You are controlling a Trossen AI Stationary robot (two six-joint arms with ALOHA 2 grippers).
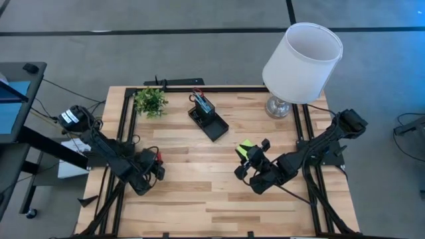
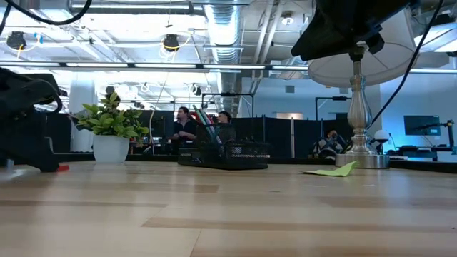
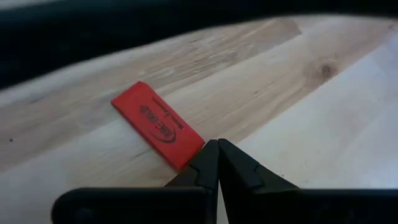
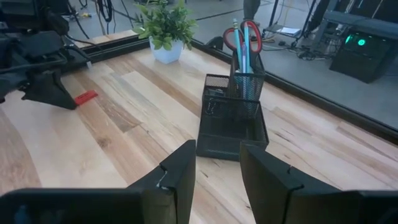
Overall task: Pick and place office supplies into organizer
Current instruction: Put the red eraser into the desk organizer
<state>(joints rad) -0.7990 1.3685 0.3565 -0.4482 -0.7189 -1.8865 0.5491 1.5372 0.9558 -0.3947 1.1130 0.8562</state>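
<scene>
Wooden tabletop (image 1: 199,186): plant (image 1: 151,101) at 11, lamp (image 1: 302,63) at 1, organizer (image 1: 208,118) at 12. Left tool (image 3: 217,163) pinched empty beside red eraser (image 3: 158,124); right tool (image 4: 217,171) part open, empty.

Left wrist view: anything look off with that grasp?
Yes. The left end effector is fully shut with nothing between its fingers; the red eraser lies flat on the table beside the fingertips, touching at one corner at most. It looks like a missed grasp. Right end effector waits open, facing the organizer.

Pale smooth wood table (image 4: 124,118), black metal mesh organizer (image 4: 231,121), matt red plastic eraser (image 3: 158,124)
</scene>
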